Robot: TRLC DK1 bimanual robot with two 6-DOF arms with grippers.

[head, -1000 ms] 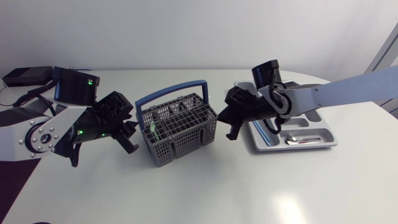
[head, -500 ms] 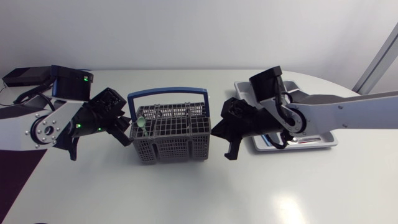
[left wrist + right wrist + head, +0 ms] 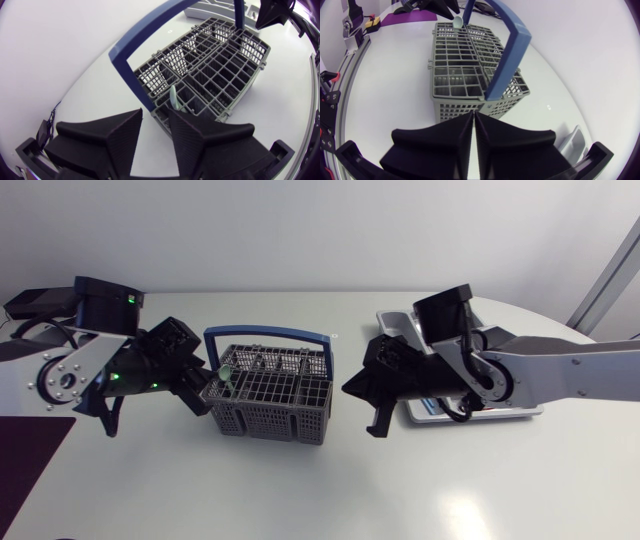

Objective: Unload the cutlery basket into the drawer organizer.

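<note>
The grey cutlery basket [image 3: 270, 392] with its blue handle [image 3: 268, 334] stands mid-table. A pale green spoon [image 3: 228, 372] sticks up at its left end, seen too in the left wrist view [image 3: 173, 98] and the right wrist view [image 3: 457, 21]. My left gripper [image 3: 197, 387] is partly open at the basket's left wall [image 3: 161, 120], beside the handle's foot. My right gripper [image 3: 358, 392] is shut with nothing in it, its tips [image 3: 474, 125] just short of the basket's right end [image 3: 485, 107]. The grey drawer organizer [image 3: 524, 409] lies behind my right arm, partly hidden.
In the organizer lie a blue-handled piece [image 3: 433, 406] and a silvery piece [image 3: 488, 405]. A black box [image 3: 40, 302] with cables sits at the far left. A purple mat [image 3: 25, 460] covers the left front. The table's front half is bare white.
The basket has swung round and slid a little to the left together with my left gripper. My right gripper has moved toward the table's front, staying shut.
</note>
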